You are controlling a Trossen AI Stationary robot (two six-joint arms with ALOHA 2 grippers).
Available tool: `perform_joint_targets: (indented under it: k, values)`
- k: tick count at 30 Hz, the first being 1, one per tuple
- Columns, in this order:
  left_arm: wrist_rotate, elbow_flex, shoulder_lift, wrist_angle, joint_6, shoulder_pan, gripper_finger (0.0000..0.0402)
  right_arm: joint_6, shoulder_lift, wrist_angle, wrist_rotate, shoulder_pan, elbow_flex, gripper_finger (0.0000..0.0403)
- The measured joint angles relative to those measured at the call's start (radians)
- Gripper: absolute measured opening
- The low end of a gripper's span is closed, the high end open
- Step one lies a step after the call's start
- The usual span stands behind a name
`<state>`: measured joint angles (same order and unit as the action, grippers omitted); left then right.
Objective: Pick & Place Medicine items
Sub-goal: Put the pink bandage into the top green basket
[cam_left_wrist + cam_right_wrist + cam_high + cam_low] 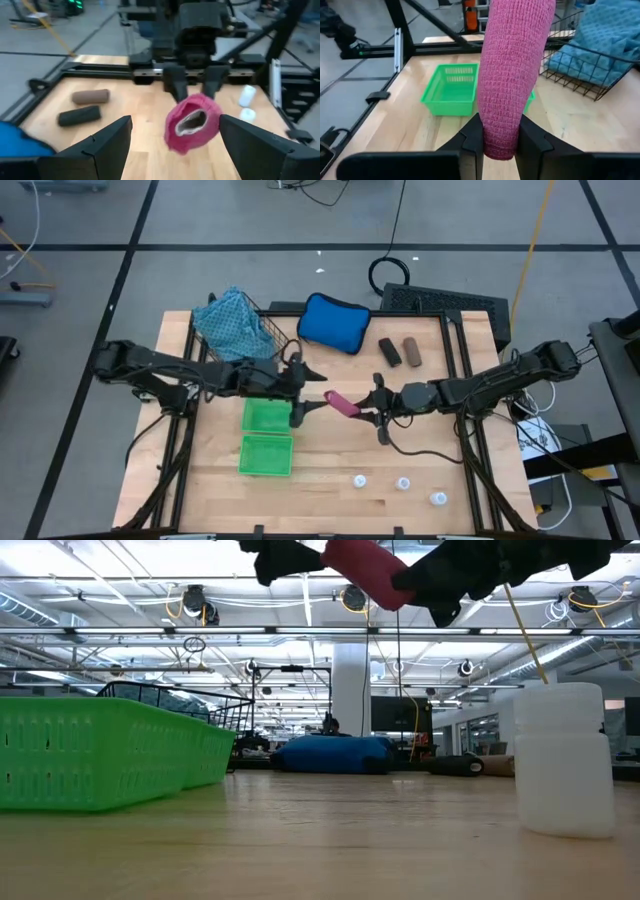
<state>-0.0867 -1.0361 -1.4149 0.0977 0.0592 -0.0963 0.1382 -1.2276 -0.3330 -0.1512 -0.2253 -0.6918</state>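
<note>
The dark left two-finger pincer (pixel 310 387) is held spread wide above the desk; the dark right pincer (pixel 366 402), facing it, is clamped tight.

Both robot arms are dark, near-black jointed limbs built of rounded housings linked by slim tubes, with a thin black cable running loose under the right arm. The black two-finger left gripper (pixel 312 387) ends in broad, flat, wedge-shaped fingers (pixel 102 145) with slanted matte faces. The black two-finger right gripper (pixel 367 406) carries narrower tapered fingers (pixel 472 137) mounted on a blocky, boxy black wrist housing.
</note>
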Motion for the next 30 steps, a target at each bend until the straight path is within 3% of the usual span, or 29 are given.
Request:
perform_joint_targets:
  k: [4, 17, 24, 27, 30]
  values:
    - [0.070, -0.033, -0.038, -0.011, -0.013, 0.000, 0.0310, 0.015, -0.004, -0.007, 0.000, 0.000, 0.000, 0.0063]
    - [0.099, -0.039, -0.068, 0.017, 0.023, 0.026, 0.0310, 0.007, -0.004, -0.024, 0.026, 0.001, 0.000, 0.0063]
    - [0.212, -0.039, -0.080, 0.030, 0.056, 0.050, 0.0307, 0.007, -0.004, -0.029, 0.026, 0.001, 0.000, 0.0063]
    - [0.243, -0.039, -0.087, 0.032, 0.058, 0.051, 0.0282, 0.007, -0.004, -0.028, 0.027, 0.001, 0.000, 0.0063]
    - [0.248, -0.040, -0.095, 0.053, 0.058, 0.051, 0.0232, 0.007, -0.004, -0.026, 0.037, 0.001, 0.000, 0.0063]
